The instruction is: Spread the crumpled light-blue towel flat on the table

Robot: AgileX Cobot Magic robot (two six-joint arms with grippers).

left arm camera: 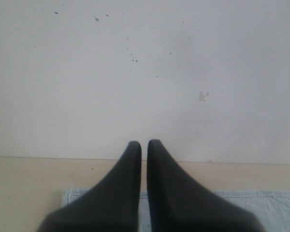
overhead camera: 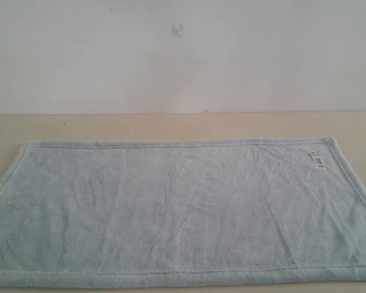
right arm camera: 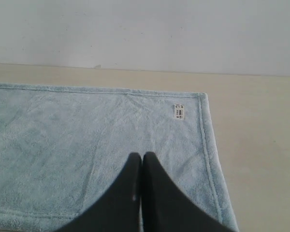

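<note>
The light-blue towel [overhead camera: 177, 210] lies spread out flat on the beige table [overhead camera: 171, 125], its hem border visible on all sides and a small white label [overhead camera: 318, 160] near its far right corner. Neither gripper shows in the exterior view. In the left wrist view my left gripper [left arm camera: 144, 144] is shut with nothing in it, raised over the towel's far left corner [left arm camera: 72, 195]. In the right wrist view my right gripper [right arm camera: 142, 155] is shut and empty above the towel [right arm camera: 87, 135], with the label [right arm camera: 179, 111] beyond its tips.
A white wall [overhead camera: 183, 55] rises behind the table's far edge. Bare tabletop [right arm camera: 256, 145] runs along the towel's right side and a strip [left arm camera: 24, 183] lies beyond its far left corner.
</note>
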